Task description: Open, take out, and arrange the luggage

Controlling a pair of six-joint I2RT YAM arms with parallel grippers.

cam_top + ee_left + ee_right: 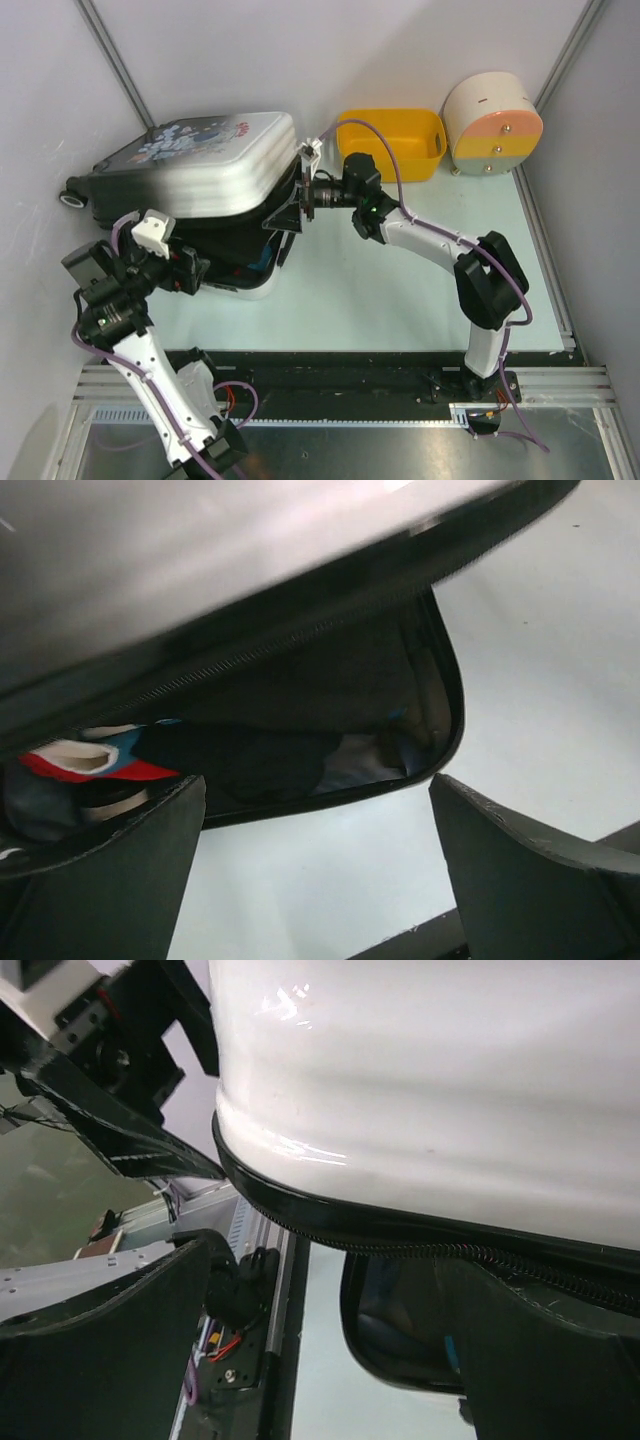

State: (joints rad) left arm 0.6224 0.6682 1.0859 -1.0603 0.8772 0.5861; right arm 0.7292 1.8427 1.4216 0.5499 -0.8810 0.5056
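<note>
The luggage (205,165), a hard-shell case with an astronaut print, lies at the back left with its lid partly raised over the lower half (245,285). My right gripper (297,200) is open at the lid's right end, just under its rim. In the right wrist view the white lid (430,1090) and its zipper edge hang above the open gripper (330,1360). My left gripper (190,272) is open at the case's front, empty, aimed into the gap. The left wrist view shows the gripper (315,870), dark clothes (250,765) and a red, white and blue item (80,760) inside.
A yellow plastic basket (392,140) stands at the back centre, with a round cream-and-orange drawer box (492,125) to its right. Grey walls close in on the left, back and right. The black front rail (330,365) runs along the table's near edge.
</note>
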